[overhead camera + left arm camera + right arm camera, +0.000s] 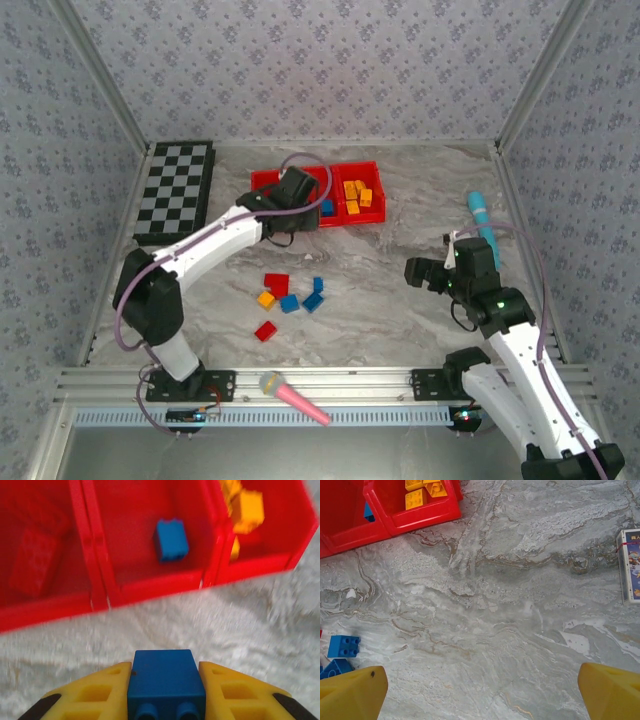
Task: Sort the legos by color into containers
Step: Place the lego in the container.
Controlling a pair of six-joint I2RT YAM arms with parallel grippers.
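1. Room first: it's a boxed-in cell. The walls (300, 70) on 3 sides are covered in grey-lilac wallpaper with a small flower print, and bare aluminium posts (520, 110) run up the back corners.
2. The counter (400, 330) is a grey marble-look sheet with white and brownish veins. Slotted aluminium rails (380, 385) run along its near edge, where both arms are bolted.
3. The red tray (360, 222) sits at the back middle of the counter, with 3 compartments side by side. In the left wrist view there's a red lego (35, 562) in the left one, a blue lego (171, 540) in the middle one and orange-yellow legos (247, 510) in the right one.
4. The left tool (166, 707) is clamped on a held blue lego (165, 672), with 2 studs showing at its near end. It's above bare counter just short of the tray's near wall, roughly lined up with the middle compartment.
5. The right tool (481, 695) has its fingers wide apart with nothing between them, hanging over bare counter on the right side.
6. The loose legos (289, 303) lie in a small cluster on the counter between the arms. I count 7: 3 red, 3 blue, 1 orange.
7. Other stuff: a black-and-white checkered board (175, 190) lies in the back left corner. A teal microphone (480, 215) lies near the right wall, and a pink microphone (295, 395) lies across the near rails.
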